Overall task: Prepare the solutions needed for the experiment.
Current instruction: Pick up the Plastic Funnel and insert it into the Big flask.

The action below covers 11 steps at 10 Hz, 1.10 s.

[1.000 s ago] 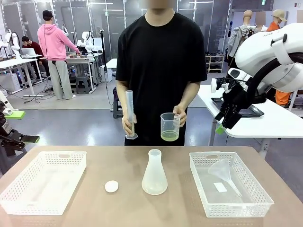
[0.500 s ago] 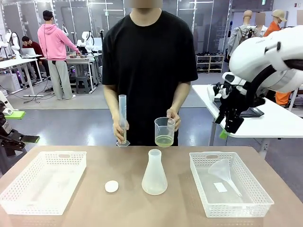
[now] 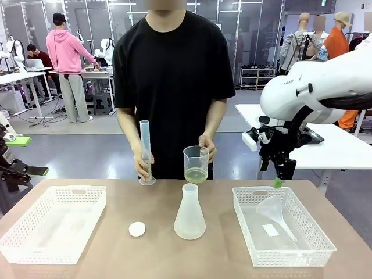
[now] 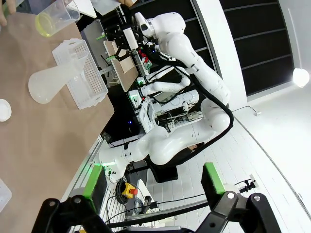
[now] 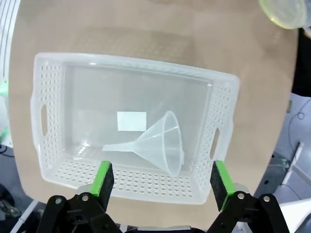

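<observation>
We feared our right gripper [image 5: 163, 182], jaws spread wide over the right basket [image 5: 131, 60], might clip the rim or skid the lying funnel [image 5: 167, 141] away.

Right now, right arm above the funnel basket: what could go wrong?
1. The funnel lies on its side in the basket; the open right fingers may strike the wall or nudge it away.
2. The person's hand holds the beaker of solution nearby; swinging toward the flask might spill it.
</observation>
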Each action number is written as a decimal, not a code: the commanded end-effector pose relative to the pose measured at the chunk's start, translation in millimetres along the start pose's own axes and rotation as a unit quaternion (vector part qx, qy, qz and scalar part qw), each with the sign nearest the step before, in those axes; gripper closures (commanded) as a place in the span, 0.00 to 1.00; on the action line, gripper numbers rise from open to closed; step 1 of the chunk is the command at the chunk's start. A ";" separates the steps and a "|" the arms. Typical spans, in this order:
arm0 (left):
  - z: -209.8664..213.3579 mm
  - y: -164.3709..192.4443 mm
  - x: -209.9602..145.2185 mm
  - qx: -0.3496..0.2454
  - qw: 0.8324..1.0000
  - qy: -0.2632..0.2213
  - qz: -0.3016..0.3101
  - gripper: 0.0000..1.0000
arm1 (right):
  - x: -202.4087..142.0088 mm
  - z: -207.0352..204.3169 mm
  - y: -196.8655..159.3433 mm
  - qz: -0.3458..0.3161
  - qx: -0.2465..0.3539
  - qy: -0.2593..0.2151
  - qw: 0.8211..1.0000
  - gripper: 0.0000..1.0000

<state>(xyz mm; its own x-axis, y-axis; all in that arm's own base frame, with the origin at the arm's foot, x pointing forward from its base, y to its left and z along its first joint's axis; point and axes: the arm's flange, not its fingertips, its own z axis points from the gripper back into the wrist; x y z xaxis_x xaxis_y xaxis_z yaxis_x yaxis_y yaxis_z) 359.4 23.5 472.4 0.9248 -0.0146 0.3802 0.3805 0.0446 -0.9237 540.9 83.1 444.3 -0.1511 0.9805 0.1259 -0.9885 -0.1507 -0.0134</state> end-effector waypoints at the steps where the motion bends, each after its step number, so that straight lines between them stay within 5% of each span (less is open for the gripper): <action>1: 0.3 -1.4 -0.2 -0.003 1.000 0.003 -0.001 0.00 | -2.3 -3.4 -12.7 0.022 0.040 0.018 0.999 0.00; 11: 0.3 -1.4 -0.2 -0.003 1.000 0.003 -0.001 0.00 | -21.4 -74.6 -36.4 0.019 0.129 0.051 0.990 0.00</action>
<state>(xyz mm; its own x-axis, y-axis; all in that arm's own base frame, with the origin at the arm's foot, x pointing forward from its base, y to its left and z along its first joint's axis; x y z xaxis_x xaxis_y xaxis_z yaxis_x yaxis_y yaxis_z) 359.4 23.5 472.4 0.9248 -0.0146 0.3801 0.3804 0.0446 -0.9237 571.8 75.4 364.6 -0.1966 0.9794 0.0468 -0.9552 -0.2021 0.2161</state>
